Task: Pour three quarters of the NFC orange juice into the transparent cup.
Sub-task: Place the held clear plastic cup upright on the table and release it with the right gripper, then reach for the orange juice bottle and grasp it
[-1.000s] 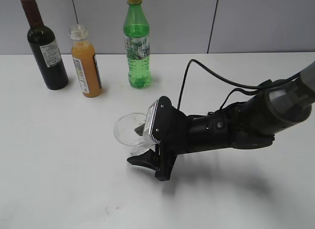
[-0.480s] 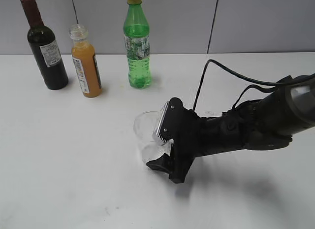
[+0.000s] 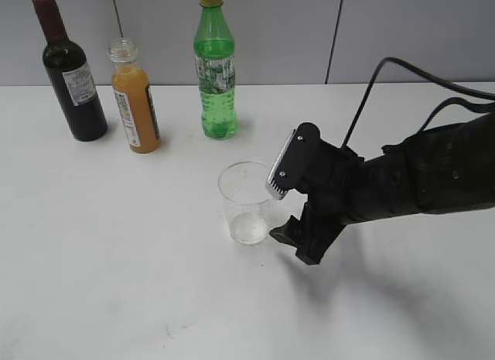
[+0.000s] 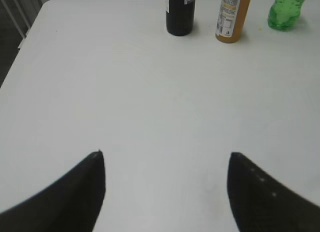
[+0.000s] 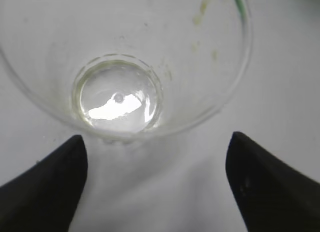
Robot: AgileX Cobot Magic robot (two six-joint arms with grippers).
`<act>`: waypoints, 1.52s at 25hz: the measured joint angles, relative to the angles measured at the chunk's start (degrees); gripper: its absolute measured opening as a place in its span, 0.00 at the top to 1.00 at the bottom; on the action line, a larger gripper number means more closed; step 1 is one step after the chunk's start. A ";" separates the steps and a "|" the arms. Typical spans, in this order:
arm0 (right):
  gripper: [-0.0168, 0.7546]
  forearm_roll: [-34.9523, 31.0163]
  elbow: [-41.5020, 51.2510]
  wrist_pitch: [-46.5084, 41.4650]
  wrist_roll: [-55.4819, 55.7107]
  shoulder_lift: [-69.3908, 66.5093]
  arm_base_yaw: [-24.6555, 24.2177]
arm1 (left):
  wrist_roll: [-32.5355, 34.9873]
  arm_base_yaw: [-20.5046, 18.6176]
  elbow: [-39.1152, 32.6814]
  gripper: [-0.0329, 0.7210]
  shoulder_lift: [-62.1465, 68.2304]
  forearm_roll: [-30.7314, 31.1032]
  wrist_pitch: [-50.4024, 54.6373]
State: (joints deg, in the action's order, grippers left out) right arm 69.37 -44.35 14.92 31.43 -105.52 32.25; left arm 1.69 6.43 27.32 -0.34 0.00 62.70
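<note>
The NFC orange juice bottle (image 3: 135,97) stands capless at the back left of the white table; it also shows in the left wrist view (image 4: 232,17). The transparent cup (image 3: 246,203) stands upright and empty mid-table, and the right wrist view looks down into it (image 5: 120,67). My right gripper (image 3: 288,234) is open just right of the cup, its fingertips (image 5: 157,162) apart and clear of the cup's base. My left gripper (image 4: 165,177) is open and empty over bare table, far from the bottles. It is out of the exterior view.
A dark wine bottle (image 3: 71,73) stands left of the juice and a green bottle with a yellow cap (image 3: 215,70) stands right of it, all in a row near the grey back wall. The table's left edge shows in the left wrist view (image 4: 20,47).
My right gripper set the tilted cup upright while moving right, then let it go and drew back to the right. The bottles have not moved.
</note>
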 joint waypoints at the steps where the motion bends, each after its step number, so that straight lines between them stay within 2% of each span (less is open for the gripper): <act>1: 0.11 0.70 0.96 -0.43 0.45 1.28 0.00 | 0.00 0.00 0.00 0.18 0.00 0.00 0.00; 4: 0.11 1.49 3.45 -3.75 0.99 5.06 0.00 | 0.00 0.00 0.00 0.18 0.00 0.00 0.00; 12: 0.13 1.63 3.72 -23.32 1.04 14.12 -0.68 | 0.00 0.00 0.00 0.18 0.00 0.00 0.00; 16: 0.14 1.63 0.99 -33.65 1.18 16.02 -1.58 | 0.00 0.00 0.00 0.18 0.00 0.00 0.00; 20: 0.16 -0.16 -5.52 -43.31 7.61 16.30 -4.37 | 0.00 0.00 0.00 0.18 0.00 0.00 0.00; 22: 0.16 -5.92 -10.30 -46.19 8.51 16.30 -6.70 | 0.00 0.00 0.00 0.18 0.00 0.00 0.00; 24: 0.17 -14.58 -16.18 -47.82 5.09 16.30 -10.03 | 0.00 0.00 0.00 0.18 0.00 0.00 0.00; 28: 0.18 -38.81 -28.37 -49.88 -8.27 15.99 -18.20 | 0.00 0.00 -0.03 0.18 0.00 0.00 0.00; 30: 0.19 -51.10 -34.76 -53.70 -15.66 14.55 -23.24 | 0.00 0.00 -0.03 0.18 0.00 0.00 0.00; 31: 0.19 -55.09 -38.27 -56.24 -19.22 13.29 -25.60 | 0.00 0.00 -0.03 0.18 0.00 0.00 0.00; 33: 0.20 -62.00 -44.40 -63.64 -24.49 10.01 -29.28 | 0.00 0.00 -0.03 0.18 0.00 0.00 0.00; 38: 0.20 -71.59 -56.08 -80.88 -31.75 2.88 -35.07 | 0.00 0.00 -0.03 0.18 0.00 0.00 0.00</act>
State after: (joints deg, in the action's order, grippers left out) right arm -2.23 -100.44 -65.97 -0.32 -102.64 -2.82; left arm 1.69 6.43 27.29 -0.34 0.00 62.70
